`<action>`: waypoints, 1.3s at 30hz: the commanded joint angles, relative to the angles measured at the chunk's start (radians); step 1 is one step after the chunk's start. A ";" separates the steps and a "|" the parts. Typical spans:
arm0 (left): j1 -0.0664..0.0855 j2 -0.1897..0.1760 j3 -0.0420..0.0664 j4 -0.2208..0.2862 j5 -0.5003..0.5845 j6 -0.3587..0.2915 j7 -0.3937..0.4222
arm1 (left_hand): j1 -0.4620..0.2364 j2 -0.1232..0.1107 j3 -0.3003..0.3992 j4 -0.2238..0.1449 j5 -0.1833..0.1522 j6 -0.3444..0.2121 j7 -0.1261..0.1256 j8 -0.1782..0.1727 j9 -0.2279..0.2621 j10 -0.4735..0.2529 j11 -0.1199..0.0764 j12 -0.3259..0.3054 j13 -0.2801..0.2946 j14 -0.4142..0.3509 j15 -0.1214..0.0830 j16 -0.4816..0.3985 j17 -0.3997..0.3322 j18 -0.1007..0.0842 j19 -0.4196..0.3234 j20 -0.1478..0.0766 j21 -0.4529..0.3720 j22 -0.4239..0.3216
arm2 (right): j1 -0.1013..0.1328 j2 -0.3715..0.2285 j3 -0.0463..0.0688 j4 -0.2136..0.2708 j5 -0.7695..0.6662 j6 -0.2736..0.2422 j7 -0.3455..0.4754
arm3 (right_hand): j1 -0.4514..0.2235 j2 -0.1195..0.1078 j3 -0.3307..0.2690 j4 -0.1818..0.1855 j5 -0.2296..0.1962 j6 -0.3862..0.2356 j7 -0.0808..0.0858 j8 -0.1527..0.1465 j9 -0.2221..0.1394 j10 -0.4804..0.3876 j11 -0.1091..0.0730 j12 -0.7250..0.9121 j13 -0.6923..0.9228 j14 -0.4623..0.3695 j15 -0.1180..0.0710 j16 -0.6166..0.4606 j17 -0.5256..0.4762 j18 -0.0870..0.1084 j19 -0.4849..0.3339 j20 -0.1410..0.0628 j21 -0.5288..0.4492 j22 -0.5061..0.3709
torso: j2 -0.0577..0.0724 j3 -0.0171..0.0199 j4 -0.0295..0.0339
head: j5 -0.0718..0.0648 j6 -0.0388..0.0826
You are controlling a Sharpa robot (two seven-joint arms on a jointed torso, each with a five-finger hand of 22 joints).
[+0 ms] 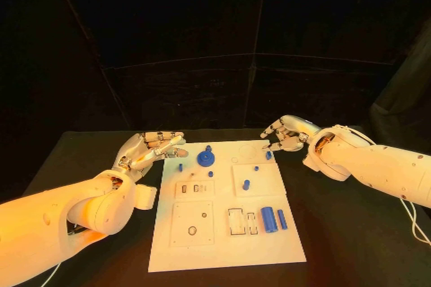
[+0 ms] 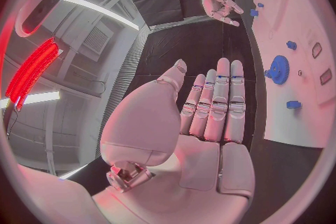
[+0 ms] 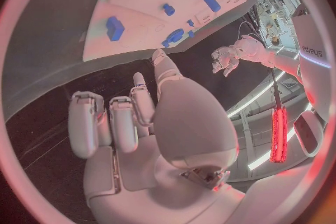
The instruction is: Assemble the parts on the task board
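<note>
Task board point(image 1: 225, 237) lies flat mid-tabletop point(image 1: 341, 237), long axis running away from the robot. Left robot hand point(image 1: 154, 147) sits at the board's far-left corner, just off the edge, fingers extended side by side and holding nothing; the left wrist view shows the same, fingers point(image 2: 220, 103) straight and together over the black surface next to the board edge. Right robot hand point(image 1: 288, 136) hovers at the far-right corner, fingers loosely curled downward with gaps between them, nothing in them; its fingertips are close to a small blue peg point(image 1: 268, 155), contact cannot be told. Blue gear point(image 1: 205, 157) sits on the far part of the board, between both hands. 2 blue cylinders point(image 1: 274, 219) lie side by side near the right edge, closer to the robot. Several small blue pegs point(image 1: 246, 185) are scattered mid-board.
</note>
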 commanded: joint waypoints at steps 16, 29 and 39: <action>0.001 0.008 0.001 -0.011 -0.005 0.015 0.006 | 0.000 0.009 0.000 -0.008 -0.005 0.008 0.000 -0.001 0.001 0.007 0.003 -0.001 0.000 0.004 0.002 -0.005 0.001 0.015 0.007 0.002 -0.006 -0.002 | -0.033 0.028 0.000 -0.106 0.021 0.083 0.036 | 0.014 -0.002 -0.004 -0.013 0.016 -0.007 0.004 -0.009 -0.004 -0.018 0.000 -0.022 -0.016 0.067 -0.007 -0.010 0.100 0.007 -0.017 0.001 -0.013 0.068 | 0.001 -0.0029 0.0039 | -0.006 -0.002; 0.000 0.010 0.001 -0.016 -0.005 0.015 0.005 | 0.001 0.009 0.000 -0.009 -0.005 0.008 0.000 -0.002 0.000 0.007 0.003 -0.001 0.000 0.004 0.001 -0.005 0.001 0.015 0.007 0.002 -0.007 -0.002 | -0.042 0.027 0.000 -0.115 0.019 0.093 0.037 | 0.006 0.001 -0.008 -0.010 0.018 -0.009 0.005 -0.008 -0.004 -0.017 0.001 -0.022 -0.016 0.068 -0.006 -0.009 0.102 0.007 -0.017 0.002 -0.013 0.068 | 0.001 -0.0028 0.0026 | -0.008 -0.005; 0.000 0.012 0.001 -0.018 -0.005 0.016 0.004 | 0.001 0.009 0.000 -0.010 -0.005 0.008 0.000 -0.002 0.000 0.007 0.003 -0.002 0.000 0.004 0.001 -0.006 0.002 0.015 0.007 0.002 -0.007 -0.002 | -0.048 0.035 0.000 -0.127 0.019 0.111 0.036 | 0.015 0.026 0.001 -0.018 0.008 0.014 0.001 0.002 0.000 -0.013 -0.002 -0.017 -0.012 0.069 -0.008 -0.008 0.107 0.007 -0.014 0.001 -0.013 0.071 | 0.000 -0.0031 0.0027 | -0.009 -0.008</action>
